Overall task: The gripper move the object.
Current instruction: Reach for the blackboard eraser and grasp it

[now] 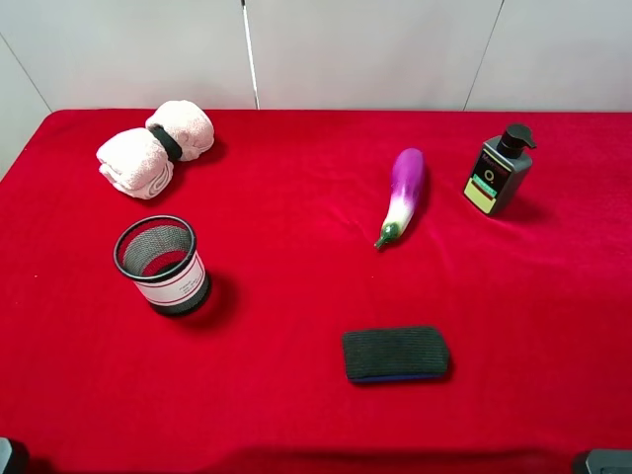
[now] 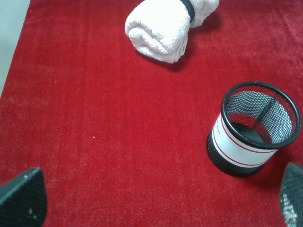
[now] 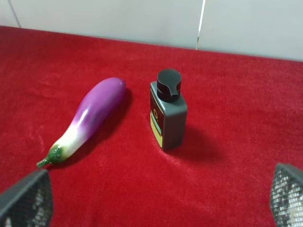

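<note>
The object is a flat charcoal felt pad with a thin blue base (image 1: 395,354). It lies flat on the red cloth at the front, right of the middle, and nothing touches it. It does not show in either wrist view. My left gripper (image 2: 156,201) is open and empty, its fingertips (image 2: 23,198) far apart, hovering over the cloth near the mesh cup. My right gripper (image 3: 156,198) is open and empty, its fingertips (image 3: 286,194) far apart, facing the eggplant and the bottle. In the exterior high view only dark bits of the arms show at the bottom corners.
A black mesh cup (image 1: 163,265) stands front left. Rolled white towels (image 1: 156,148) lie at the back left. A purple eggplant (image 1: 402,195) lies behind the pad. A dark pump bottle (image 1: 499,170) stands at the back right. A white wall borders the table's far edge.
</note>
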`<state>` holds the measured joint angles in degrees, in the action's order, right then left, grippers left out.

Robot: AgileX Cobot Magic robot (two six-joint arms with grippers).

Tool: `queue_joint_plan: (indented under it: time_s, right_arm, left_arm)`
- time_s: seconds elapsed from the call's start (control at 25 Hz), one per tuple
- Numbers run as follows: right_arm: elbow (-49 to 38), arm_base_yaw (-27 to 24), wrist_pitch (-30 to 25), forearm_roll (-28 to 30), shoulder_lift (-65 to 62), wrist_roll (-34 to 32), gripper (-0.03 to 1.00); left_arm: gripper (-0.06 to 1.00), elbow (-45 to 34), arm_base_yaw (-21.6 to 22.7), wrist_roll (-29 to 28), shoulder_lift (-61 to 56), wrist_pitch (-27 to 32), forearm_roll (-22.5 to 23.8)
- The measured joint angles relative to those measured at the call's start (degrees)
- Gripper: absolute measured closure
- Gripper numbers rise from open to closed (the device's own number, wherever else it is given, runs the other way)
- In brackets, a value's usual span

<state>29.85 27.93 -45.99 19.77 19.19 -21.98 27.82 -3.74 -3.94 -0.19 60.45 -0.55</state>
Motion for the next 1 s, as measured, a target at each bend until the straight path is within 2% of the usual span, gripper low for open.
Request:
queue_joint_plan:
  time_s: [0.28, 0.48, 0.72, 1.0]
  right_arm:
    - [0.0, 0.0, 0.67, -0.61, 0.0, 0.24, 0.28]
    - [0.0, 0.0, 1.55, -1.09, 0.1, 3.49, 0.28]
    - [0.0, 0.0, 3.7, -4.18, 5.66, 9.36, 0.28]
    - [0.0, 0.0, 10.28, -10.4, 16.55, 19.47, 0.28]
  left_arm:
    - [-0.04, 0.0, 0.0, 0.0, 0.0, 0.0, 0.0]
    - [-0.04, 0.0, 0.0, 0.0, 0.0, 0.0, 0.0]
    - [-0.04, 0.0, 0.0, 0.0, 0.0, 0.0, 0.0]
    - [-0.04, 0.0, 0.0, 0.0, 0.0, 0.0, 0.0]
